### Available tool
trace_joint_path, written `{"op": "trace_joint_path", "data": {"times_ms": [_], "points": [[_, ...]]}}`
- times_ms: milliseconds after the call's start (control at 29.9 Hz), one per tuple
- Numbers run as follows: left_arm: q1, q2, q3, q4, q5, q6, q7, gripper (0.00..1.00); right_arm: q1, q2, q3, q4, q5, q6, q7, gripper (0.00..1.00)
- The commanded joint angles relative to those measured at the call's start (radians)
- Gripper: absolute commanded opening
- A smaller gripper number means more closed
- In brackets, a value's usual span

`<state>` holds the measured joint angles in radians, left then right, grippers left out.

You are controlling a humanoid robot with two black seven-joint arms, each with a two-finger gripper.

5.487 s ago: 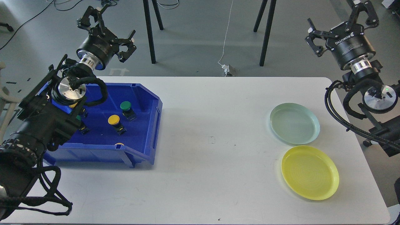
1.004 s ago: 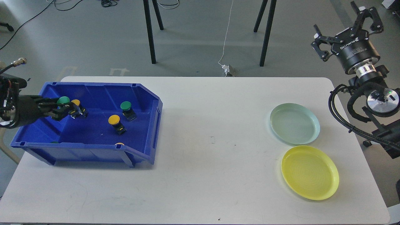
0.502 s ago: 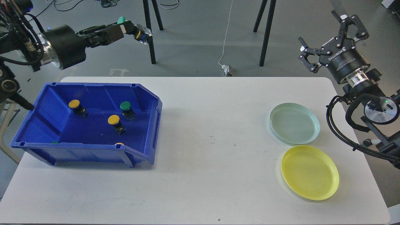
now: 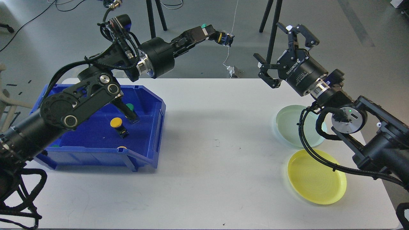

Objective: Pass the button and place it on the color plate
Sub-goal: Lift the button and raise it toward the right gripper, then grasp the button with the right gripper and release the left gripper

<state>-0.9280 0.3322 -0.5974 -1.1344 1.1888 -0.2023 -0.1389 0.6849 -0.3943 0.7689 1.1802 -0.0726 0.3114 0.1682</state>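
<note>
My left gripper is shut on a green-capped button with a blue and yellow body and holds it high above the table's far edge, near the middle. My right gripper is open and empty, to the right of the button, a short gap away, facing it. A pale green plate and a yellow plate lie on the table at the right, partly behind my right arm. A blue bin at the left holds a yellow button and a green button.
My left arm crosses over the bin and hides its back left part. Another yellow cap peeks over the bin's front wall. Black stand legs rise from the floor behind the white table.
</note>
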Motion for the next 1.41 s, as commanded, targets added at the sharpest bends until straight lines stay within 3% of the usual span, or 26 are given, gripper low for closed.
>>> {"op": "trace_joint_path", "data": {"times_ms": [0,569,770,903,1071,1138,1271,1372], "points": [[-0.005,-0.022,0.002,0.016,0.002,0.001,-0.001,0.33,0.007,0.008,-0.008,-0.007,-0.001,-0.005,-0.001,0.92],[0.002,-0.084,0.011,0.018,0.034,0.000,0.001,0.33,0.030,0.114,-0.019,-0.060,-0.027,-0.005,-0.010,0.79],[0.000,-0.088,0.011,0.018,0.055,0.000,-0.001,0.33,0.028,0.112,-0.020,-0.059,-0.033,0.000,-0.024,0.53],[-0.005,-0.087,0.011,0.018,0.055,-0.002,0.001,0.33,0.028,0.114,-0.031,-0.057,-0.050,0.000,-0.042,0.27],[-0.005,-0.084,0.011,0.018,0.055,-0.002,0.002,0.36,0.030,0.115,-0.036,-0.051,-0.050,0.003,-0.042,0.22],[-0.005,-0.082,0.011,0.018,0.055,-0.002,0.002,0.42,0.030,0.115,-0.036,-0.051,-0.050,0.003,-0.042,0.22],[-0.005,-0.082,0.010,0.018,0.054,0.000,0.002,0.68,0.030,0.115,-0.034,-0.053,-0.050,0.003,-0.042,0.22],[-0.005,-0.084,0.010,0.016,0.054,0.000,0.001,0.72,0.030,0.115,-0.034,-0.053,-0.050,0.003,-0.042,0.22]]}}
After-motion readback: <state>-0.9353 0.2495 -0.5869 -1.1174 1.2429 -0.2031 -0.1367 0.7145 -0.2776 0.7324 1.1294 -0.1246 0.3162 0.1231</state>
